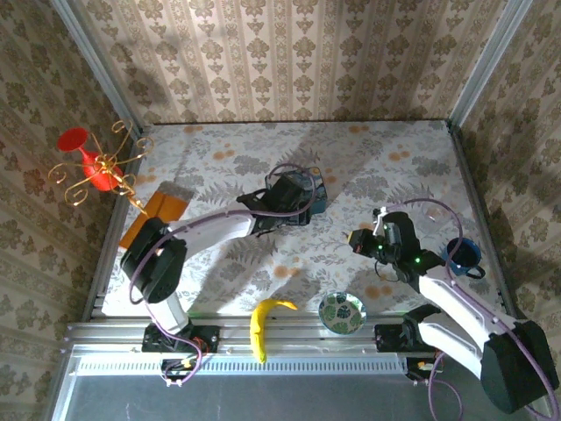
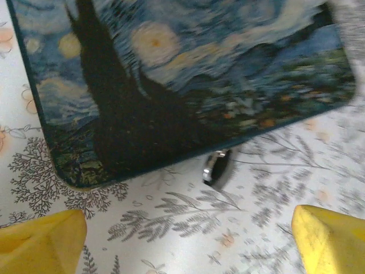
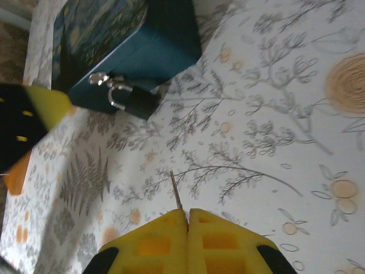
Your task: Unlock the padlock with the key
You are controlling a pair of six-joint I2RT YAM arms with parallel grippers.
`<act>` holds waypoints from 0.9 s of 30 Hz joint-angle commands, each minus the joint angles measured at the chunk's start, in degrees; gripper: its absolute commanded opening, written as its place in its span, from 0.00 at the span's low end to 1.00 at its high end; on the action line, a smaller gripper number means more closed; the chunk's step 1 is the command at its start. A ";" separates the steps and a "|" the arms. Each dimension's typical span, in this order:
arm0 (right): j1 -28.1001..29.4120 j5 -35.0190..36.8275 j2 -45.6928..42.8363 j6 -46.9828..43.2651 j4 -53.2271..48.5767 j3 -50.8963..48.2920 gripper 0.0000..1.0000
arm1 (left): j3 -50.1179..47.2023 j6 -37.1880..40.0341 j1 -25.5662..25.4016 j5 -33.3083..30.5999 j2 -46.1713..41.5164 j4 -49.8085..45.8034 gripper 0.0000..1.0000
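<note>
At the near edge of the table [image 1: 394, 167] we see a banana [image 1: 263, 326] and a small patterned dish [image 1: 342, 312]. Just beyond them, on the right, the right gripper [image 3: 187, 220] has its yellow pads [image 3: 159, 245] pressed together. They pinch the key [image 3: 177, 191], whose thin metal shaft sticks out ahead of the tips. A blue mug [image 1: 462, 254] stands near that arm, on its right.

Farther on, in the right wrist view, the padlock [image 3: 134, 100] lies well apart from the key's tip, up and to the left. It is small and dark, and its silvery shackle is hooked at the lower edge of the blue starry-night box [image 3: 142, 40].

The left gripper [image 2: 185, 240] hangs over this spot with its fingers [image 2: 40, 245] spread wide and nothing between them. From its wrist view, the padlock [image 2: 217, 166] lies on the table just beside the box's edge, ahead of the gap between the two fingertips and touching neither. It is a little nearer the right-hand one.

Farthest off, at the left wall, stand a red vase [image 1: 88, 158] and a gold wire candelabra [image 1: 110, 171].
</note>
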 commanded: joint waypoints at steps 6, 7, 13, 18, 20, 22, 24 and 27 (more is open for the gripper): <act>-0.20 8.37 -5.11 3.02 -1.91 -1.56 0.00 | 9.77 -4.94 -2.58 -12.39 11.99 -6.52 0.96; -0.18 8.46 -5.12 3.08 -1.81 -1.63 0.00 | 10.94 -5.17 -2.56 -12.59 13.46 -7.94 0.97; -0.44 8.82 -4.83 3.06 -0.71 -1.91 0.00 | 13.32 -3.76 -2.35 -14.07 17.17 -8.28 0.96; -0.58 8.41 -4.14 2.99 -0.29 -1.48 0.00 | 15.51 -3.11 -0.90 -14.50 19.70 -9.28 0.91; -0.59 8.27 -4.08 2.90 -0.26 -1.22 0.00 | 15.80 -2.94 -0.14 -14.94 20.23 -9.29 0.85; -0.69 8.13 -4.31 2.93 -0.03 -1.20 0.00 | 16.16 -2.65 0.70 -15.15 20.59 -9.66 0.83; -0.62 8.20 -4.36 3.01 0.54 -1.33 0.00 | 16.26 -2.34 1.29 -15.50 20.56 -10.01 0.78; -0.72 8.11 -3.92 3.10 1.19 -1.22 0.00 | 16.08 -2.47 2.07 -15.62 20.30 -10.51 0.75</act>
